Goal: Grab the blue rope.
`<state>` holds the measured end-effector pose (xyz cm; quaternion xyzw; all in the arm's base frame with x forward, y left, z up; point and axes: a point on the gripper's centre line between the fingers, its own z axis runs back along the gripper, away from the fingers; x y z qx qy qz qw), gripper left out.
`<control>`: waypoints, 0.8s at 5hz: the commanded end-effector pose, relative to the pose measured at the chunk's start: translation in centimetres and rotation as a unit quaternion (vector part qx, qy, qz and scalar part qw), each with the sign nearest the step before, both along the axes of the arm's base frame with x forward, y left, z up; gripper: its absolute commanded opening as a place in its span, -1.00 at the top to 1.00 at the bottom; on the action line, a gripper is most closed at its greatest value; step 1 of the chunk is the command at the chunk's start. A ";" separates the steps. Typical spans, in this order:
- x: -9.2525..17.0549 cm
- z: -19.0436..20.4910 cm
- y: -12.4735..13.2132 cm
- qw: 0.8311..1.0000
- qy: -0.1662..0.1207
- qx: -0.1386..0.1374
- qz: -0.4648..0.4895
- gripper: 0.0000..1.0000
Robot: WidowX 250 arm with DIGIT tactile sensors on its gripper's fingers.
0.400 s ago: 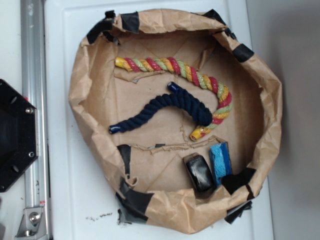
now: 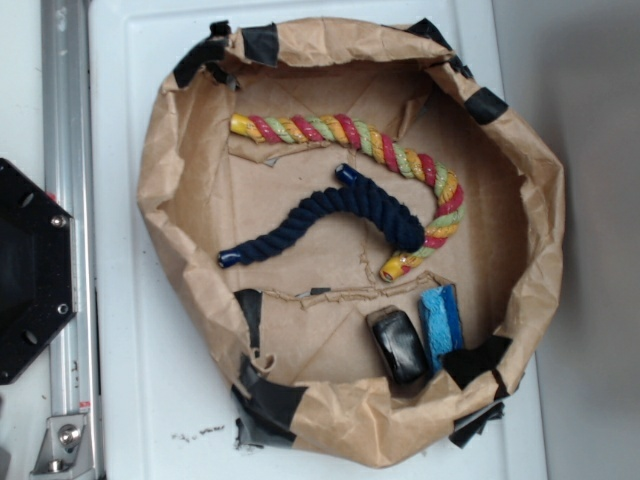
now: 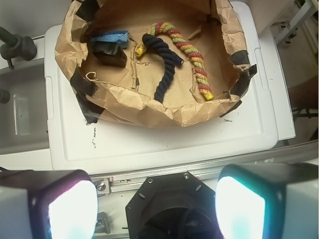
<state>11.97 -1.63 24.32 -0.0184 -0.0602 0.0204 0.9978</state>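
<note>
Nothing of the task is done yet, to judge by how things lie. The blue rope (image 2: 330, 220) rests untouched on the floor of the paper basket (image 2: 160, 200), curved, one glossy capped end toward the basket's middle and the other low on the left in the exterior view. Its thick bend touches the lower arc of the multicoloured rope (image 2: 350, 135), which curls around it from above and from the right. A black block (image 2: 400, 345) and a blue sponge (image 2: 441, 322) sit side by side near the basket's lower wall, apart from both ropes. The basket stands on a white surface (image 2: 130, 380).

The whole of the reach, the descent and the closing is left to be carried out.

The arm is not seen in the exterior view; only its black base (image 2: 30, 270) shows at the left edge. In the wrist view the pincer (image 3: 155, 201) is held high and well back from the basket, over the base, with the rope (image 3: 167, 64) far ahead of it. Its two fingers (image 3: 60, 204) are seen at the bottom corners, spread wide apart with nothing between them — the pincer is open and empty. The camera is tilted forward toward the basket, so the approach is judged to call for a long move forward and down — toward the rope's free middle stretch, away from the multicoloured one.
</note>
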 end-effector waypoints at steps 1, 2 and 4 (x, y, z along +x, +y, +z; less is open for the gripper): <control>7.6 -4.5 2.7 0.998 0.020 0.044 -0.028 -1.00; 9.0 -5.7 3.0 0.997 0.009 0.051 -0.056 -1.00; 14.4 -11.7 2.1 0.965 -0.028 0.079 -0.247 -1.00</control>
